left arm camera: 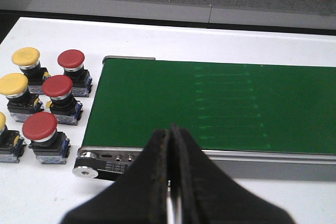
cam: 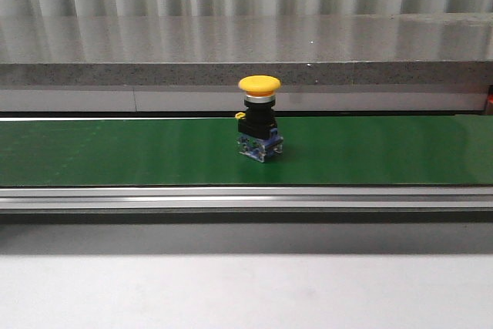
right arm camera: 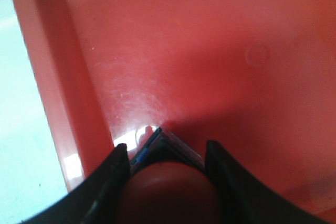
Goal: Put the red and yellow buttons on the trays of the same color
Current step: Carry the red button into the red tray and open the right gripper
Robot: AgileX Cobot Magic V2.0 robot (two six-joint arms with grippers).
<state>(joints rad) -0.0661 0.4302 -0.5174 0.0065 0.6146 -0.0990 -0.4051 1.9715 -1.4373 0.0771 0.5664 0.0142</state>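
A yellow button (cam: 259,117) stands upright on the green conveyor belt (cam: 115,152) in the front view; neither gripper shows there. My left gripper (left arm camera: 170,132) is shut and empty, above the near rail at the belt's end (left arm camera: 220,103). On the white table beside that end stand three red buttons (left arm camera: 57,86) and three yellow buttons (left arm camera: 13,84), one cut off by the frame edge. My right gripper (right arm camera: 167,153) is shut on a red button (right arm camera: 168,190), low over the floor of the red tray (right arm camera: 210,51), close to its side wall. No yellow tray is in view.
The red tray's side wall (right arm camera: 58,77) rises right beside my right fingers, with white table (right arm camera: 21,129) beyond it. A grey ledge (cam: 246,44) runs behind the belt. The belt's metal rail and end roller (left arm camera: 86,171) lie below my left gripper.
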